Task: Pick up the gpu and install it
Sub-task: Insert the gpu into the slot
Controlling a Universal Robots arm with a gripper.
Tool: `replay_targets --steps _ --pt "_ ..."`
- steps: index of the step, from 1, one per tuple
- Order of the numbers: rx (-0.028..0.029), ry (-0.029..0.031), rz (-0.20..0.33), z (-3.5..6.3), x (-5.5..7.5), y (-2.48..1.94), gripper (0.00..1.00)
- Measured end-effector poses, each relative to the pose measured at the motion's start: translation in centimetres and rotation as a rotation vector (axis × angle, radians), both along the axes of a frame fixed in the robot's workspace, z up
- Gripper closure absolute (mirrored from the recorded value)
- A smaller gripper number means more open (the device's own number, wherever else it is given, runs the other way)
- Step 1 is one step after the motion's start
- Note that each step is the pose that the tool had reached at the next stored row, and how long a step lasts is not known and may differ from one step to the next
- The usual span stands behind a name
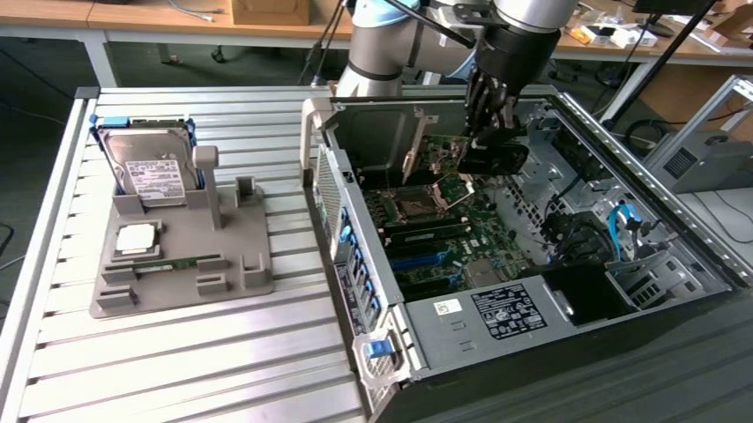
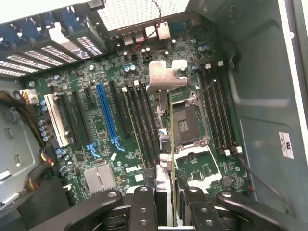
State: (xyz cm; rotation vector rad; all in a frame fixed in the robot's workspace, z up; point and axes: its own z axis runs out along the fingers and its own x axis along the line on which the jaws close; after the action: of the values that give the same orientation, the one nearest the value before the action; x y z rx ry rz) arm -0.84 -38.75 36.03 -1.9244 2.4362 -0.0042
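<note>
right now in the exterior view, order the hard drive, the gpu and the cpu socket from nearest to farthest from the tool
1. gpu, held in the tool.
2. cpu socket, on the motherboard beneath it.
3. hard drive, standing in the grey holder at the exterior view's left.

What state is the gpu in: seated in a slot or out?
Out: the pincer holds the gpu edge-on above the motherboard, unseated.

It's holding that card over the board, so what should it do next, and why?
Probably slide sideways, not lower: the gripper holds the gpu edge-on above the processor socket, away from the long blue slot.
</note>
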Motion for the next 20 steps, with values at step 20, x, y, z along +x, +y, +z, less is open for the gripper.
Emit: replay_targets --steps 20 --pt "-0.0001 0.0000 0.217 0.00 0.00 0.00 0.73"
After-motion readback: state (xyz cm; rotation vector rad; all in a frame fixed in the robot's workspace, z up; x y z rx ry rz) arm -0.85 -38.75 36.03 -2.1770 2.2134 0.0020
